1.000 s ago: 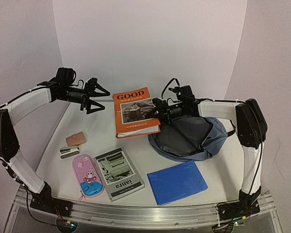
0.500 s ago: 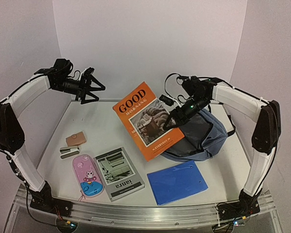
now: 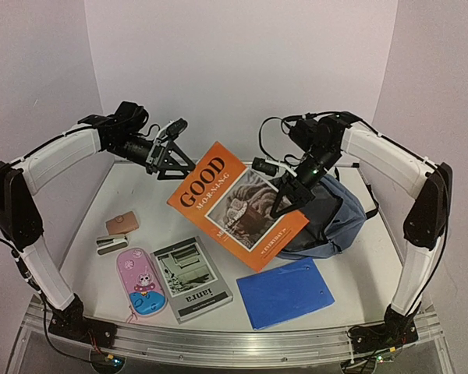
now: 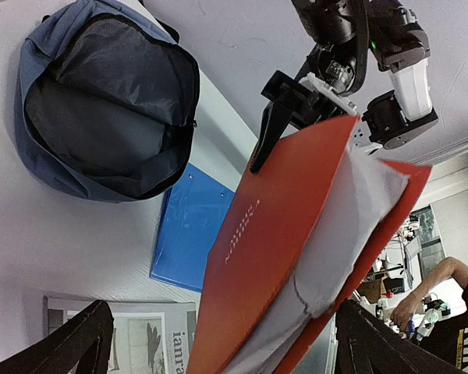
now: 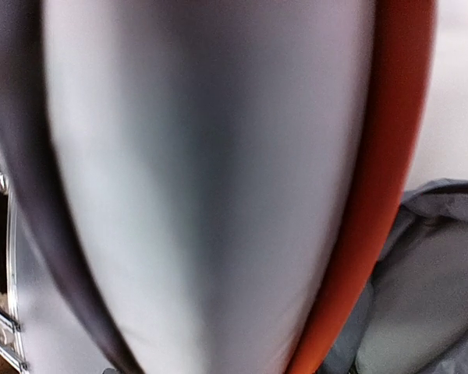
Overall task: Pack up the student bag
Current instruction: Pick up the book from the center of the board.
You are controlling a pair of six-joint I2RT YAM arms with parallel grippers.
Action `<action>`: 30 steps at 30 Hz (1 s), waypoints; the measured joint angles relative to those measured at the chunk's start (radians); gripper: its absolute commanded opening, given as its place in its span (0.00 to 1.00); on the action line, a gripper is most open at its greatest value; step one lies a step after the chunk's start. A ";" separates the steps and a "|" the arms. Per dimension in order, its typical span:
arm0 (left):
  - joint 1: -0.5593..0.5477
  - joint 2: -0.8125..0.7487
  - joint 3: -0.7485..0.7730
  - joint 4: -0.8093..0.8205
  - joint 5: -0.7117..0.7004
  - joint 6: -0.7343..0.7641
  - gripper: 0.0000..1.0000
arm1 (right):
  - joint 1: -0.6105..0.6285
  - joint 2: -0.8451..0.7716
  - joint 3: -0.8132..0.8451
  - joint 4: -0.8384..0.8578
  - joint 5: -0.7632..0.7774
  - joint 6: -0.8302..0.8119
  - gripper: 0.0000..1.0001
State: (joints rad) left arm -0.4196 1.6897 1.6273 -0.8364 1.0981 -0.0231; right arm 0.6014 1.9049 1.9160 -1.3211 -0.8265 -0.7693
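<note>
A: R gripper (image 3: 287,196) clamped on one edge of book (image 3: 238,204), which hangs tilted in the air. L gripper (image 3: 181,152) has jaws wide, empty, just beside the top-left corner.
B: Bag (image 3: 339,216)?
A: On table (image 3: 164,210), right of centre, mouth open, partly behind book.
B: Risk?
A: Book fans open in L wrist cam, so it could pivot or slip. Corner may snag bag rim. R cam is blurred, grip prob shallow.
</note>
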 measured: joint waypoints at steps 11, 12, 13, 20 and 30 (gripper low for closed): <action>-0.044 -0.002 0.000 -0.075 0.045 0.124 0.92 | 0.030 0.012 -0.003 -0.044 -0.013 -0.021 0.09; -0.045 -0.004 -0.003 -0.076 0.048 0.129 0.92 | 0.030 0.015 -0.003 -0.045 -0.015 -0.023 0.09; -0.045 -0.007 -0.010 -0.074 0.049 0.130 0.92 | 0.031 0.017 -0.003 -0.046 -0.017 -0.024 0.09; -0.024 -0.078 -0.085 -0.045 0.051 0.127 0.95 | 0.039 0.026 -0.006 -0.045 -0.028 -0.042 0.08; 0.008 -0.163 -0.111 -0.044 0.089 0.101 0.97 | 0.032 0.027 -0.028 -0.033 -0.030 -0.017 0.08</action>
State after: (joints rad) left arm -0.4117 1.5265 1.5166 -0.8803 1.1869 0.0776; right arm 0.6337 1.9316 1.8881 -1.3540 -0.8564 -0.7866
